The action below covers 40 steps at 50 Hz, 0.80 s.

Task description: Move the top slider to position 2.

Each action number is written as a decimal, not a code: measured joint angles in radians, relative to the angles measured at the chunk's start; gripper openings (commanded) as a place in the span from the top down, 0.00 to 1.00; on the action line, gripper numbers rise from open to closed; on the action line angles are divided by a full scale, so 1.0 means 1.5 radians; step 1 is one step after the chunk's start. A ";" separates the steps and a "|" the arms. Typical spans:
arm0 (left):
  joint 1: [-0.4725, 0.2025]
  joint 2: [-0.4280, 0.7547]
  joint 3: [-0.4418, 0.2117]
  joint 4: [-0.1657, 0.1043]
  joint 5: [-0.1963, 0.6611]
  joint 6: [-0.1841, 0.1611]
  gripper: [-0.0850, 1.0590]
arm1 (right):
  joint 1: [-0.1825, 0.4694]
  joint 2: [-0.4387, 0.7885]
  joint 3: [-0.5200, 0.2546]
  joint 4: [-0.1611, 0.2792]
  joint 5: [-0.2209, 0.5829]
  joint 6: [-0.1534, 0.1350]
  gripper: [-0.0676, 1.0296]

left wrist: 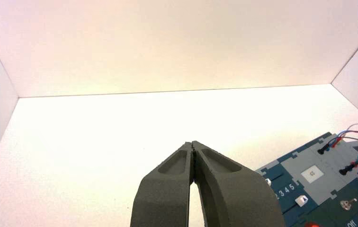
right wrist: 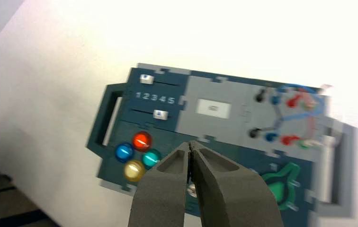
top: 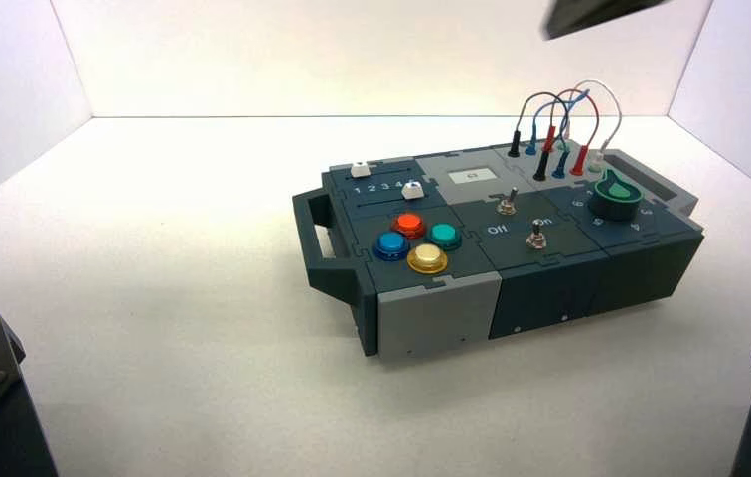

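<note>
Right tool [right wrist: 190, 143] above box [right wrist: 208, 88], digit 5 [right wrist: 171, 100] clear in wrist views

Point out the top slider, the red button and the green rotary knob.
Top slider [right wrist: 147, 79]: right wrist view, on its white knob.
Red button [right wrist: 142, 141]: right wrist view, on its cap.
Green rotary knob [top: 616, 191]: high view, on its top.

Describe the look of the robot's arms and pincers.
Both pincers, left and right, are dark grey, nearly black, with two matching fingers that taper to narrow tips; each finger has a rounded hollow on its upper face. The arm parts seen from above are black and angular, with a round dark bolt. No markings show.
</note>
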 measured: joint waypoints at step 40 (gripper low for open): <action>-0.001 -0.006 -0.006 -0.001 0.022 0.000 0.95 | 0.172 0.478 -0.291 0.073 0.011 0.000 0.96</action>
